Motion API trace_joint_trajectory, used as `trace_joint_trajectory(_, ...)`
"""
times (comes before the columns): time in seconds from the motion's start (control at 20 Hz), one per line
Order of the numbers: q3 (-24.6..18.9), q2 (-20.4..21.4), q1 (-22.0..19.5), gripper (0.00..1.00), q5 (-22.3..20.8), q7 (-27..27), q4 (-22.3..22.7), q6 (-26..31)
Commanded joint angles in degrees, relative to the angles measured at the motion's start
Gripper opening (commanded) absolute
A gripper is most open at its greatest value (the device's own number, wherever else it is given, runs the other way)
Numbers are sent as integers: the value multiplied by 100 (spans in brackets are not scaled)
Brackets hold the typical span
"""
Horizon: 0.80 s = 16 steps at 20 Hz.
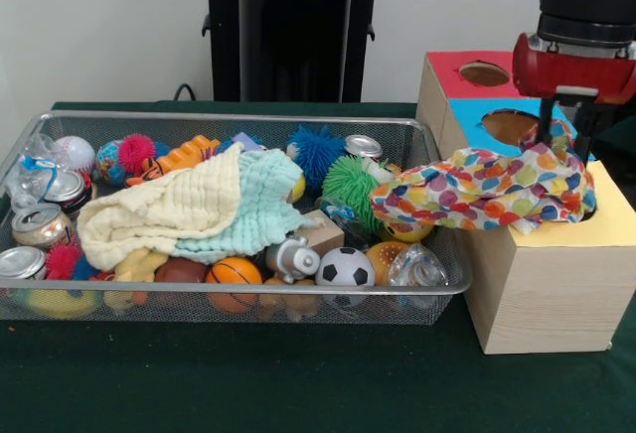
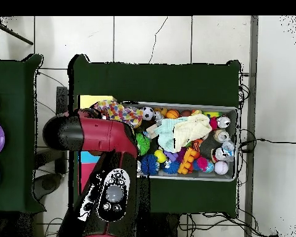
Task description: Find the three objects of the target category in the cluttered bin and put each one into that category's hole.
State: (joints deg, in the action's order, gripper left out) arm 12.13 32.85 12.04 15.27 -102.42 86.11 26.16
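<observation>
Black fingers of the hand [image 1: 567, 127] hang over the yellow-topped box [image 1: 556, 274] at the right of the front view and pinch a polka-dot cloth [image 1: 487, 190] near its right end. That cloth is white with red, blue, orange and green spots. It drapes from the hand leftward, across the near right corner of the wire basket [image 1: 248, 309], so part lies over the box top and part over the basket rim. The round hole in the yellow top is mostly hidden under the cloth and the hand.

Behind the yellow box stand a blue-topped box [image 1: 477, 120] and, farther back, a red-topped box [image 1: 452, 75], each with its own hole.

The basket sits on a dark green surface [image 1: 199, 383] and is full of toys. A cream cloth [image 1: 159, 210] and a mint cloth [image 1: 263, 200] lie on top in the middle. Near the front rim are a small basketball [image 1: 234, 274] and a small soccer ball [image 1: 345, 267]. A spiky blue ball [image 1: 316, 150] and a spiky green ball [image 1: 350, 183] sit toward the far right, with drink cans [image 1: 40, 224] at the left end.

From overhead, the red arm [image 2: 92, 134] reaches across the boxes, and the spotted cloth [image 2: 116, 112] shows at the basket's left end.
</observation>
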Motion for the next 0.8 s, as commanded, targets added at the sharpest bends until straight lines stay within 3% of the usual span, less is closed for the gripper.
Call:
trace_joint_trajectory(0.05, -258, -126, 0, 100, -12, -987, 173, 621)
trace_joint_trajectory(0.5, -168, -27, 71, 100, 108, -1233, 277, 786)
trace_joint_trajectory(0.8, -484, 325, -82, 100, 315, -1129, 376, 1234)
